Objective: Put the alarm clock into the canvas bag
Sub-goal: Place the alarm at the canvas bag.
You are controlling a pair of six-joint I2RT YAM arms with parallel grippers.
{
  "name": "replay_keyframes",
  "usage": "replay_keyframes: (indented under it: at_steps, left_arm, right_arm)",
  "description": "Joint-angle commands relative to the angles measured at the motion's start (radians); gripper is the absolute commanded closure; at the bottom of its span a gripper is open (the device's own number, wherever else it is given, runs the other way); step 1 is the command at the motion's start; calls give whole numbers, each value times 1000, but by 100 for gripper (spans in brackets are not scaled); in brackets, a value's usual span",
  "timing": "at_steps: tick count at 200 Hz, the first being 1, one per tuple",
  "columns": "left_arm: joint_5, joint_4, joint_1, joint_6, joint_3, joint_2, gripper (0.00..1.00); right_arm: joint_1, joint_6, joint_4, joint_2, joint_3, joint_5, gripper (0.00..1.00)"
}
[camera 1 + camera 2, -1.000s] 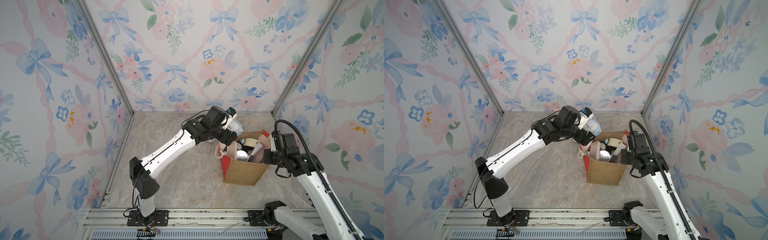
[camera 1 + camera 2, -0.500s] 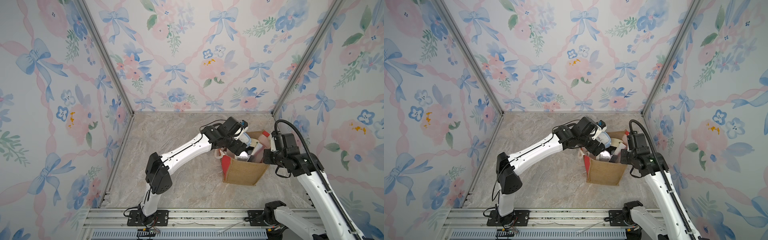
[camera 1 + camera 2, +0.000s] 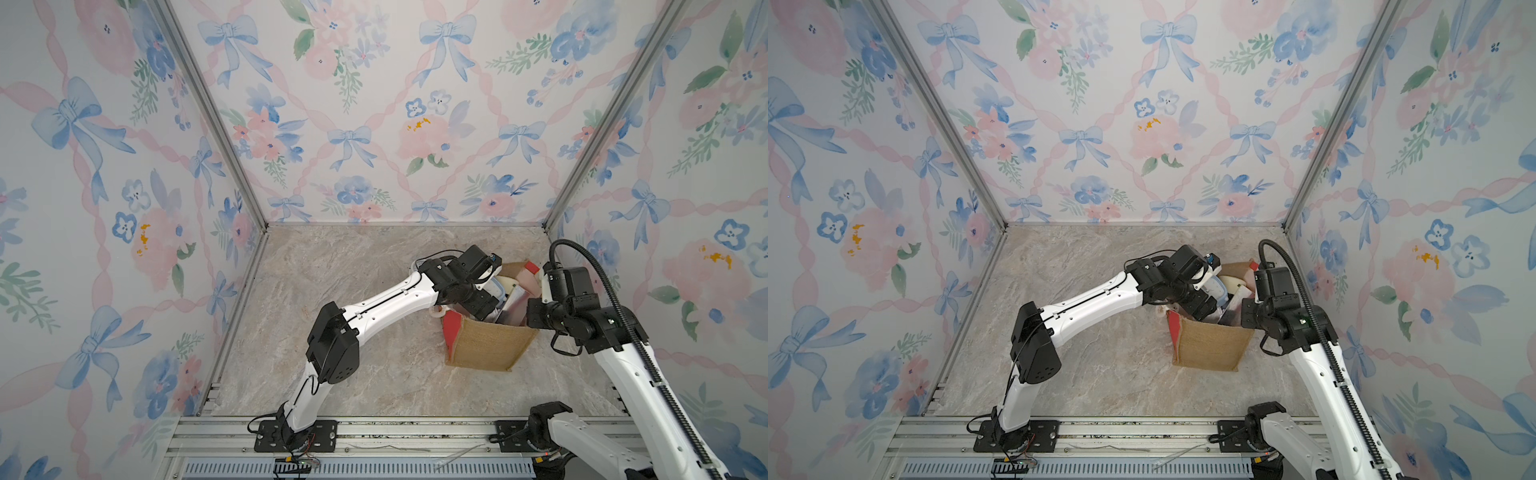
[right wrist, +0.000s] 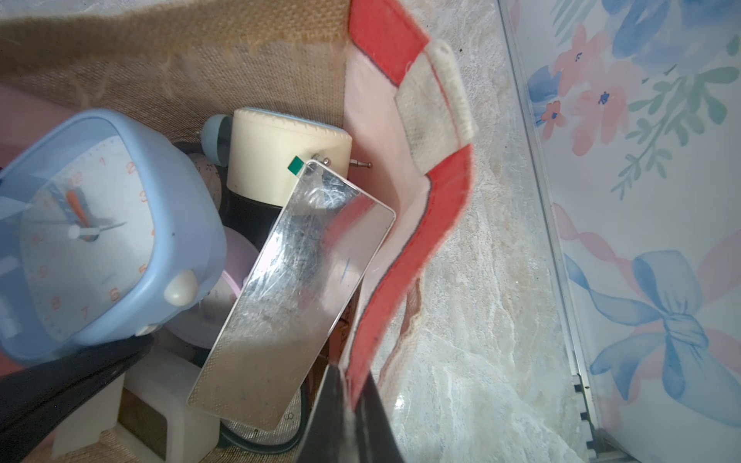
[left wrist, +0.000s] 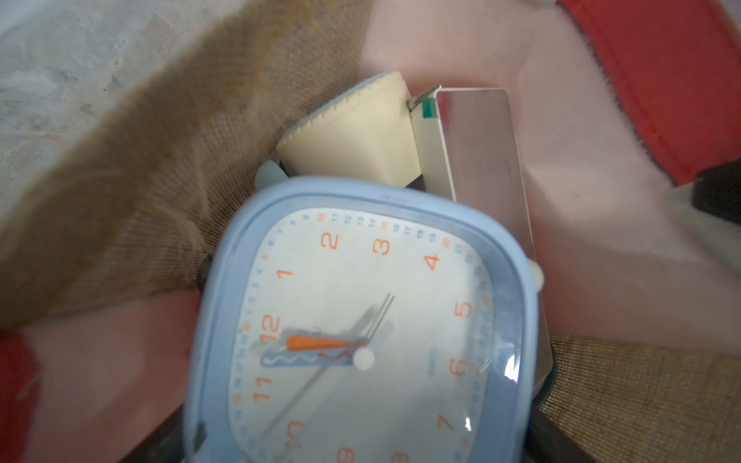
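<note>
We are clamping the clock [image 5: 361,332] in our left gripper [image 3: 486,297], inside the bag [image 3: 486,345]. Our right gripper [image 4: 353,405] is pinching the bag's red rim.

In both top views the left gripper [image 3: 483,308] sits in the mouth of the canvas bag [image 3: 486,345], with its fingertips covered by its own wrist. From the left wrist, the alarm clock [image 5: 361,340] inside the bag is cut off by the picture's edge below the 7. It hides all but dark slivers of the fingers [image 5: 160,441] on either side. The bag's tan rim [image 5: 120,160] beside the clock is blurred. From the right wrist, the right gripper [image 4: 349,417] on the bag's red edge runs out of frame. Deeper in the bag, a silver plate [image 4: 292,300] covers most of a pink round thing [image 4: 236,256]; what it is cannot be told.
</note>
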Motion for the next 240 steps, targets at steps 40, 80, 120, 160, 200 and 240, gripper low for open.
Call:
replay_keyframes:
  at_steps: [40, 80, 120, 160, 200, 240]
  left_arm:
    - [-5, 11, 1, -16, 37, 8, 2]
    - [24, 11, 1, -16, 54, -17, 2]
    - [20, 11, 1, -16, 63, -44, 2]
    - [-14, 10, 2, -13, 64, -82, 2]
    - [-62, 9, 39, -36, 64, -128, 2]
    - [-98, 10, 140, -74, 39, -172, 2]
  right_arm:
    - [10, -10, 14, -16, 1, 2, 94]
    - [10, -11, 16, -16, 1, 3, 94]
    - [10, -10, 15, -17, 0, 2, 94]
    - [10, -11, 16, -15, 1, 3, 94]
    - [10, -11, 16, -16, 1, 3, 94]
    - [10, -11, 15, -17, 1, 5, 94]
